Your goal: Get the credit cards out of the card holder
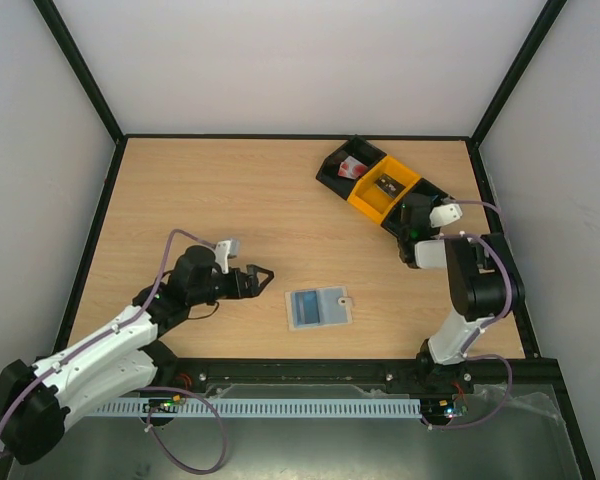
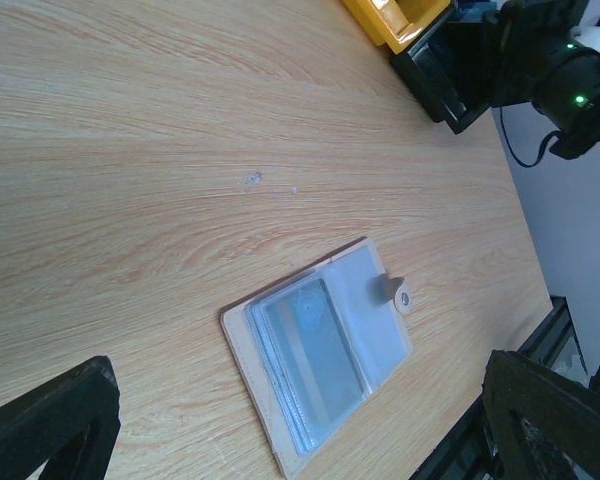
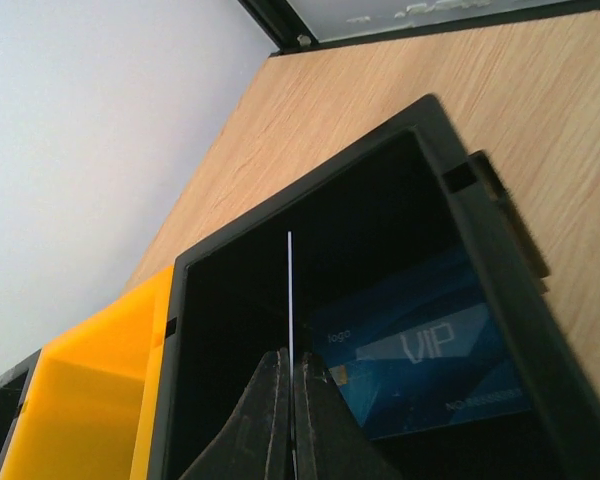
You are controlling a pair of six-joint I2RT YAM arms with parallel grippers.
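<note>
The card holder (image 1: 318, 307) lies flat and open on the table; in the left wrist view (image 2: 380, 320) a bluish card (image 2: 315, 360) shows through one pocket. My left gripper (image 1: 258, 280) is open and empty, just left of the holder, its jaws spread well above the table. My right gripper (image 1: 416, 215) hangs over a black bin (image 3: 310, 195). It is shut on a thin credit card (image 3: 290, 290), seen edge-on and upright. Another blue credit card (image 3: 420, 360) marked VIP lies in that bin.
A row of bins stands at the back right: a black one (image 1: 337, 160) with a red-and-white item (image 1: 352, 167), a yellow one (image 1: 368, 200) with a small dark item (image 1: 386, 184), and the black one under my right gripper. A black frame edges the table.
</note>
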